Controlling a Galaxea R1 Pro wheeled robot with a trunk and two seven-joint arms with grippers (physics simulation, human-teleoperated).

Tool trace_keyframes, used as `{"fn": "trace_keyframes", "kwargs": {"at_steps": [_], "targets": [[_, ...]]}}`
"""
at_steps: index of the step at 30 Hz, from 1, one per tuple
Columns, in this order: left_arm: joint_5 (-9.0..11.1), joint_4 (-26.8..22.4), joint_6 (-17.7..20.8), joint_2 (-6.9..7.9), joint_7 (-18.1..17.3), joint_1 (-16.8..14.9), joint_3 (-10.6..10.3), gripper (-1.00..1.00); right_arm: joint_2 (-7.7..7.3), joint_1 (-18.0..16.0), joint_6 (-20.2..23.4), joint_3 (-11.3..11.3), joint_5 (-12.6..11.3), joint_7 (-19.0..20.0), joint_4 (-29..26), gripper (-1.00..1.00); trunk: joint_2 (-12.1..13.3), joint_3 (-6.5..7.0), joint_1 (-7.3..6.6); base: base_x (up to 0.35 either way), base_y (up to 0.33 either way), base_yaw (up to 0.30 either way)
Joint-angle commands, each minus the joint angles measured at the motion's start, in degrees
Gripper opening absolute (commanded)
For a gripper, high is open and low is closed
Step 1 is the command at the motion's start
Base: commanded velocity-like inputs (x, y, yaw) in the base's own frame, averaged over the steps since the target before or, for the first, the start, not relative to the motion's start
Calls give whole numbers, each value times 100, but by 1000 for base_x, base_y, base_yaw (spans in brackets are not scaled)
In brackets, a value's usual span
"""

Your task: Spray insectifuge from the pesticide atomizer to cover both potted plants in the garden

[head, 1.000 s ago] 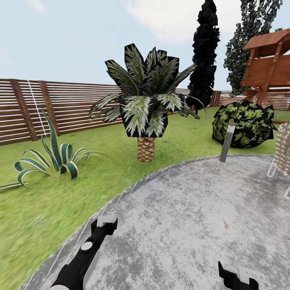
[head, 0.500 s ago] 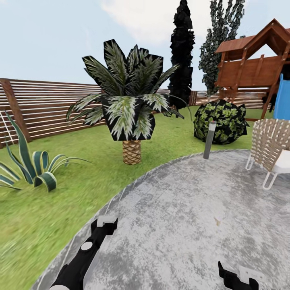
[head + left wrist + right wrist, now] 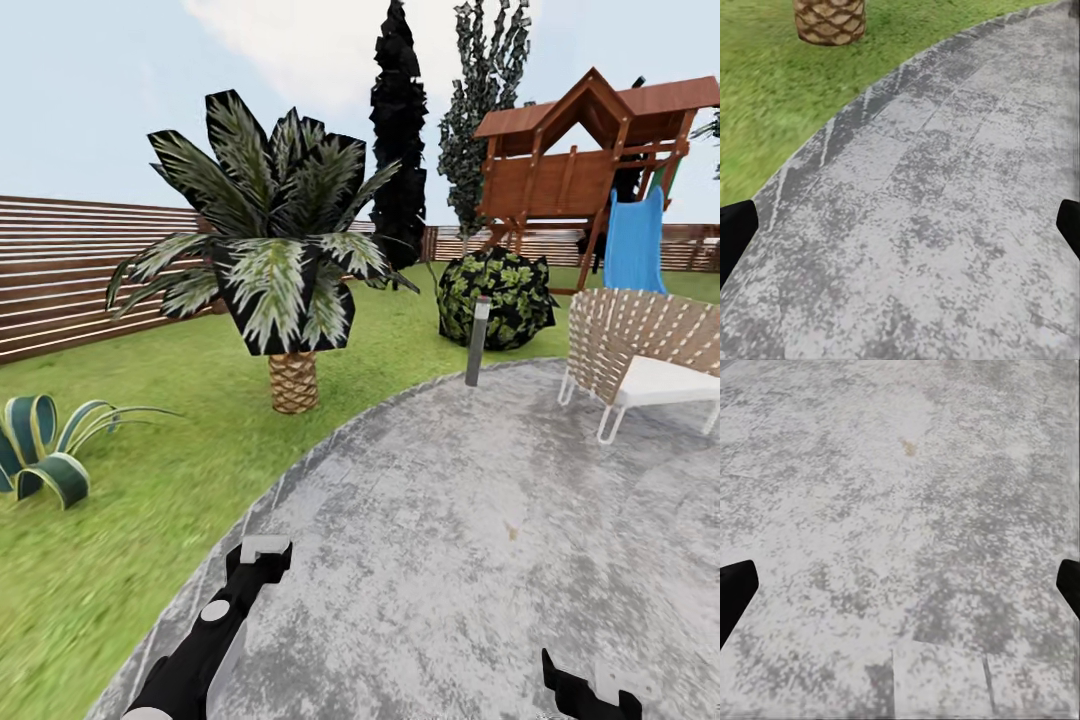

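The pesticide atomizer and the potted plants are out of view. I am in the garden, on the round grey paved patio point(image 3: 470, 520) beside the green lawn point(image 3: 120, 500). My left gripper point(image 3: 264, 552) hangs low over the patio's left edge. In the left wrist view the left gripper point(image 3: 900, 225) is open, its dark fingertips far apart over bare paving. My right gripper point(image 3: 590, 690) shows at the bottom edge. The right wrist view has the right gripper point(image 3: 900, 585) open too, nothing between the fingers.
A palm with a scaly brown trunk point(image 3: 292, 380) stands on the lawn ahead. A striped agave-like plant point(image 3: 45, 455) grows at left with no pot visible. A variegated shrub point(image 3: 495, 295), grey bollard point(image 3: 477, 340), woven chair point(image 3: 640, 350), wooden playhouse with a blue slide point(image 3: 590, 160) and slatted fence point(image 3: 70, 280) stand around.
The camera has turned right, so the whole scene slid left; the chair and playhouse came further into view and the slide appeared. Both arms keep the same pose.
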Motion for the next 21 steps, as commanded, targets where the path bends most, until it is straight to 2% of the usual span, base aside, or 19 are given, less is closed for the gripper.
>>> {"fn": "trace_keyframes", "kwargs": {"at_steps": [1,15,21], "targets": [[-32,3,-19,-2,-1,-2,11,100,1,-2,-16,-2,-2,2,2,100,-2,-5,-1,0,184,-300],[-31,7,-20,-3,-1,-2,11,100,1,-3,-14,-2,1,2,3,100,-2,-5,-1,0,32,-300],[-31,6,-20,-4,-1,-2,11,100,1,-2,-14,-2,8,2,3,100,-2,-5,-1,0,229,-300]]}}
